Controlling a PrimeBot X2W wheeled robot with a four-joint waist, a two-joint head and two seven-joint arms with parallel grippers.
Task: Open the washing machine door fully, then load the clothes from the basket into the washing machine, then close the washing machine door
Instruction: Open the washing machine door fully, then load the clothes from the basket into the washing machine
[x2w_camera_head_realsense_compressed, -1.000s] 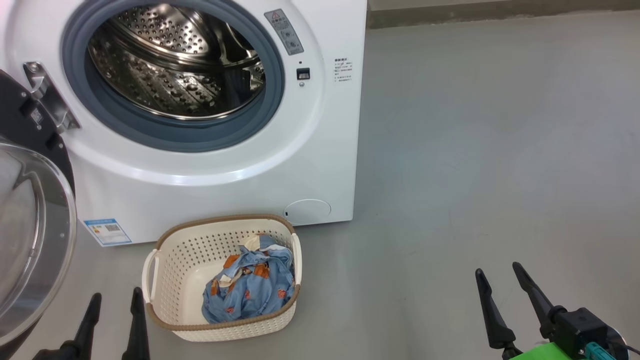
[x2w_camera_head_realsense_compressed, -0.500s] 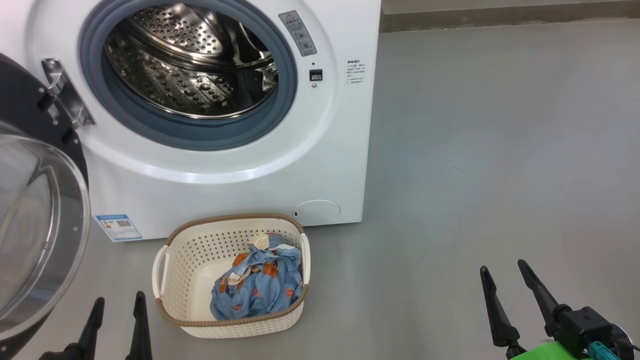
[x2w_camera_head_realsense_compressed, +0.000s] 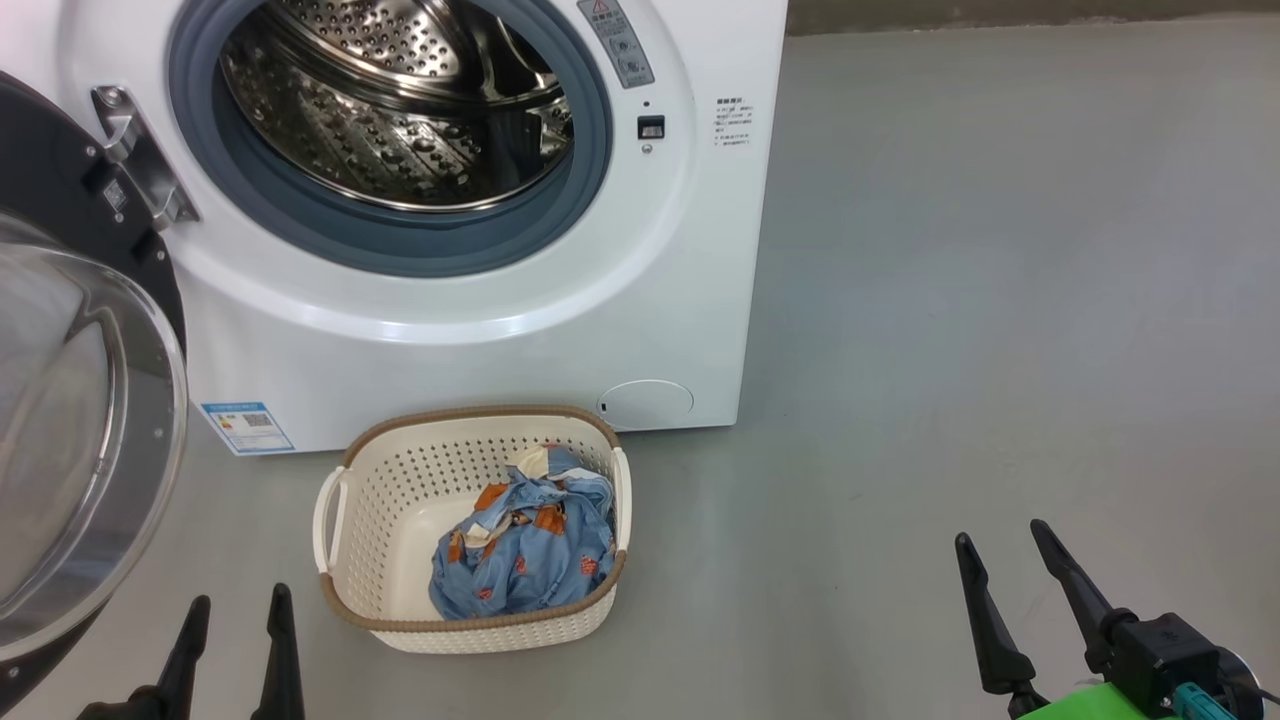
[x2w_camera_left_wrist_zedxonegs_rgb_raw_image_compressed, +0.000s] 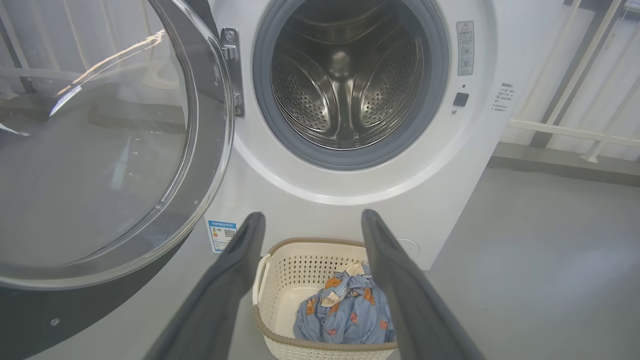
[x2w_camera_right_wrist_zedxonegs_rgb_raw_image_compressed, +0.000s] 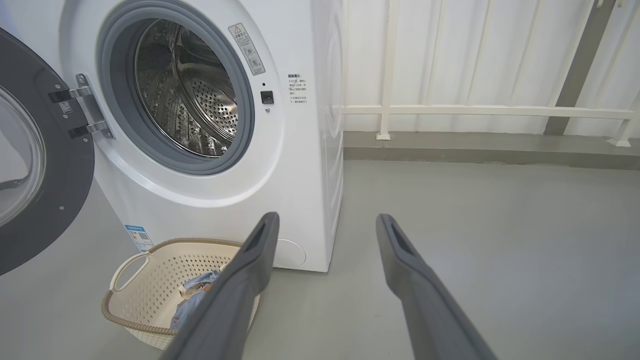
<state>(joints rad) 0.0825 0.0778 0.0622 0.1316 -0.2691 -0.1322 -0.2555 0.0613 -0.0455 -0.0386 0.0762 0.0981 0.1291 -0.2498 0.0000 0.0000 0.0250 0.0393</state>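
The white washing machine (x2w_camera_head_realsense_compressed: 480, 350) (x2w_camera_left_wrist_zedxonegs_rgb_raw_image_compressed: 450, 165) (x2w_camera_right_wrist_zedxonegs_rgb_raw_image_compressed: 300, 175) stands with its steel drum (x2w_camera_head_realsense_compressed: 400, 110) exposed. Its round black-rimmed glass door (x2w_camera_head_realsense_compressed: 70, 420) (x2w_camera_left_wrist_zedxonegs_rgb_raw_image_compressed: 100, 165) (x2w_camera_right_wrist_zedxonegs_rgb_raw_image_compressed: 30, 165) hangs swung open on the left hinge. On the floor before the machine sits the cream perforated basket (x2w_camera_head_realsense_compressed: 385, 500) (x2w_camera_left_wrist_zedxonegs_rgb_raw_image_compressed: 280, 280) (x2w_camera_right_wrist_zedxonegs_rgb_raw_image_compressed: 145, 290). Inside it, to the right, lie the light blue clothes (x2w_camera_head_realsense_compressed: 525, 545) (x2w_camera_left_wrist_zedxonegs_rgb_raw_image_compressed: 345, 312) (x2w_camera_right_wrist_zedxonegs_rgb_raw_image_compressed: 192, 295). My left gripper (x2w_camera_head_realsense_compressed: 238, 605) (x2w_camera_left_wrist_zedxonegs_rgb_raw_image_compressed: 310, 220) is open at the lower left, short of the basket. My right gripper (x2w_camera_head_realsense_compressed: 1000, 540) (x2w_camera_right_wrist_zedxonegs_rgb_raw_image_compressed: 325, 220) is open over bare floor at the lower right.
Grey floor (x2w_camera_head_realsense_compressed: 1000, 300) stretches wide to the right of the machine. A white railing and pale wall panels (x2w_camera_right_wrist_zedxonegs_rgb_raw_image_compressed: 475, 110) run behind it, above a low grey kerb (x2w_camera_right_wrist_zedxonegs_rgb_raw_image_compressed: 475, 147). The open door takes up the space on the left.
The whole head view has shifted, so the machine and basket now sit further right and a little higher; the camera moved. Both grippers stay open and hold their places in the view.
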